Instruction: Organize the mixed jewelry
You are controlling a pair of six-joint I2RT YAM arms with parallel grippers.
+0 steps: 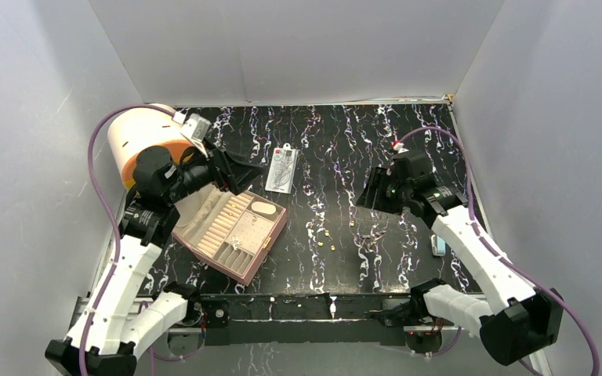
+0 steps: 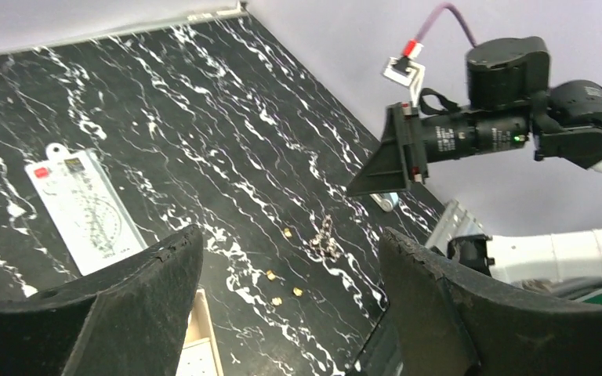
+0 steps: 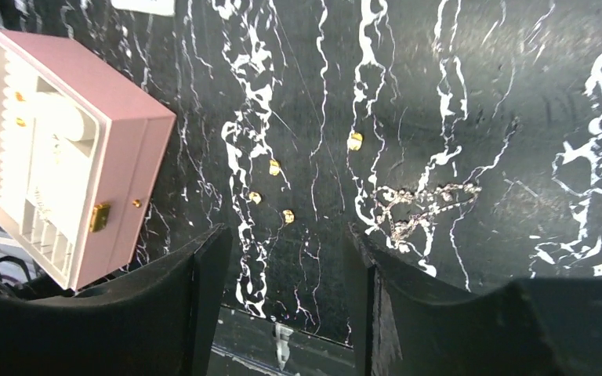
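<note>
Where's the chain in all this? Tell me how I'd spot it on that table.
Start at the open pink box on the black marbled table. Moving away from the side with its latch, you pass four tiny gold studs and then reach the chain. It is one thin, pale, tangled strand lying loose, while its neighbours are separate gold dots.

Nothing is showing sharply enough to be read. The clear packet (image 2: 86, 210) lying on the worktop (image 2: 227, 117) is carrying a small red label (image 2: 41, 172) and fine dark print on its white card (image 2: 98, 223), but all of it is coming out too small to make out. White lettering is running along the black wrist housing (image 2: 458, 141) of the right arm (image 2: 588, 117), and a white tag (image 2: 404, 72) is hanging by its cable (image 2: 439, 17), both too blurred to read.
</note>
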